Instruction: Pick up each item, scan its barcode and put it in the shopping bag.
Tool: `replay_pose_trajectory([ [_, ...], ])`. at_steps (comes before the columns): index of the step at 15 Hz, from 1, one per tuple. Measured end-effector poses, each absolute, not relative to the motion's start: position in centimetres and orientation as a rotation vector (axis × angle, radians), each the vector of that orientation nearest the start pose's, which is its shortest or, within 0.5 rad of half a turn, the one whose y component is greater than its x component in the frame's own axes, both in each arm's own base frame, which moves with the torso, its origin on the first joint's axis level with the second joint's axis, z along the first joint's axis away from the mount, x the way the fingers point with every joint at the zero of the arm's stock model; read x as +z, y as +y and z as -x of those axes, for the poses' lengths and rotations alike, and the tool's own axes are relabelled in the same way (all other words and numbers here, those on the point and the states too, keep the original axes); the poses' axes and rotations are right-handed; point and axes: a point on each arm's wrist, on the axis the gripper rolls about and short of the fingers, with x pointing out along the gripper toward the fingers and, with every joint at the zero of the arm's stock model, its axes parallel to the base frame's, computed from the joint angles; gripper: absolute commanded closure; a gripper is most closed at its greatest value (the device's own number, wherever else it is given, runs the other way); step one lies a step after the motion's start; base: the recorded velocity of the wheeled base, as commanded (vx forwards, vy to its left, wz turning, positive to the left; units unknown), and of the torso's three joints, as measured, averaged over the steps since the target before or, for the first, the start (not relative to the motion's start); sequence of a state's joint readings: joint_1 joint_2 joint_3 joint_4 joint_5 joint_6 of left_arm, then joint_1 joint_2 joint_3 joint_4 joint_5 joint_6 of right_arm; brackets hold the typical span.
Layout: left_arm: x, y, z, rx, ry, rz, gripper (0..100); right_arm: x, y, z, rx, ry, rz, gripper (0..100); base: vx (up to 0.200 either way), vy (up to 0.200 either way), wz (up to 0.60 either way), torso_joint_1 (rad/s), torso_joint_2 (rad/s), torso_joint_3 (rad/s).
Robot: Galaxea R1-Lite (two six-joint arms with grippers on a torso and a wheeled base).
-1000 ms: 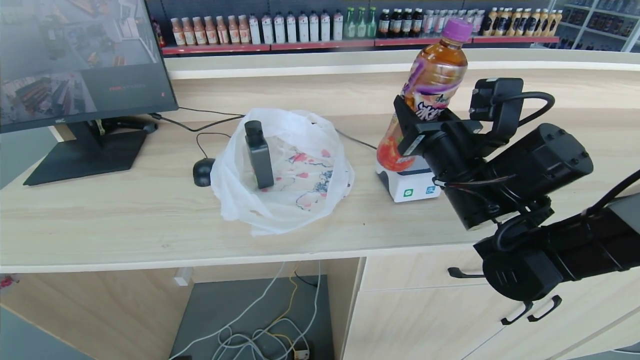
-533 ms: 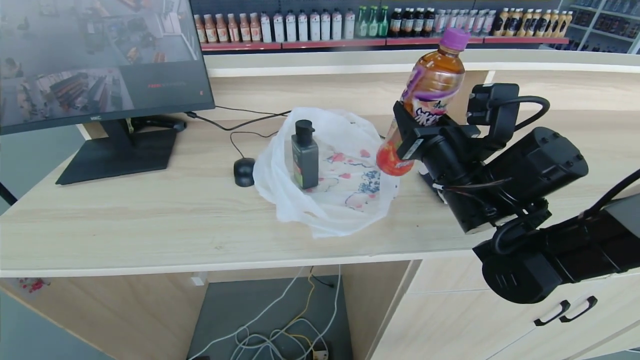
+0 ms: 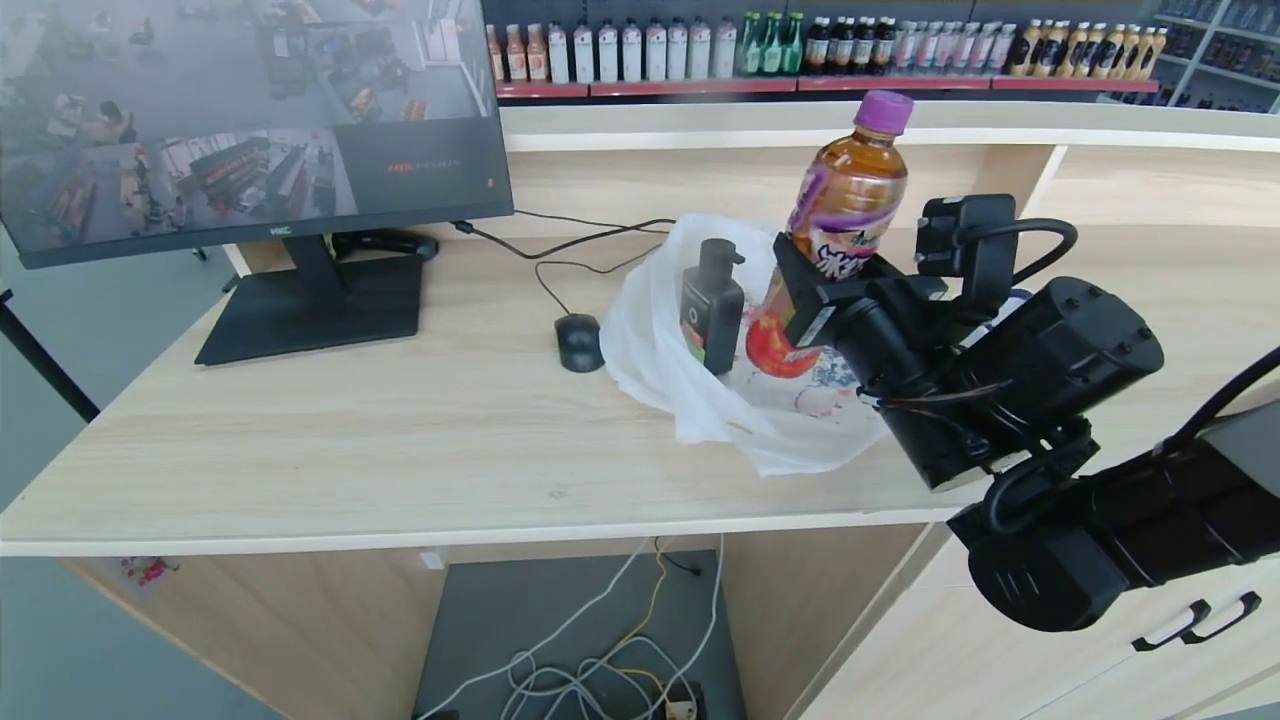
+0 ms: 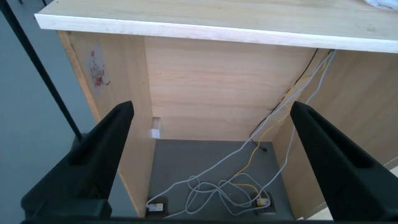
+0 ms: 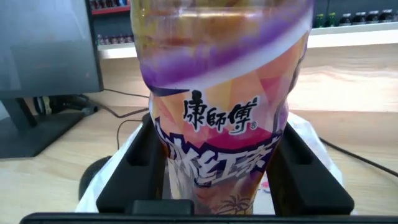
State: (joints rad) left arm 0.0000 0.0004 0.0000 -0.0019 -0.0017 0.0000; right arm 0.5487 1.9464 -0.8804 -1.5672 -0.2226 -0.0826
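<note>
The amber plastic drink bottle with a purple cap (image 3: 848,205) is held upright in the right gripper (image 3: 805,288), whose jaws are closed on its labelled midsection. It looks full, so it is judged fairly heavy, smooth and slightly yielding, and best gripped at the label band. Just below the jaws a thin white plastic shopping bag (image 3: 655,355) lies open, with a dark grey pump bottle (image 3: 712,318) standing inside. The left gripper (image 4: 214,155) is spread wide and empty.
</note>
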Motion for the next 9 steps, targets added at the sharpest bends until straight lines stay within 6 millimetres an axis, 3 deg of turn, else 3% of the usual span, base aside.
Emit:
replay_pose_trajectory([
  [7,7.6,0.0,2.3,-0.002,-0.002,0.000,0,20.9,16.9,-30.0,0.273,-0.464,-0.095,100,0.000,0.000,0.00,0.000,0.00,0.000],
  [9,7.6,0.0,2.3,-0.001,-0.002,0.000,0,21.0,15.4,-30.8,0.226,-0.472,-0.071,100,0.000,0.000,0.00,0.000,0.00,0.000],
])
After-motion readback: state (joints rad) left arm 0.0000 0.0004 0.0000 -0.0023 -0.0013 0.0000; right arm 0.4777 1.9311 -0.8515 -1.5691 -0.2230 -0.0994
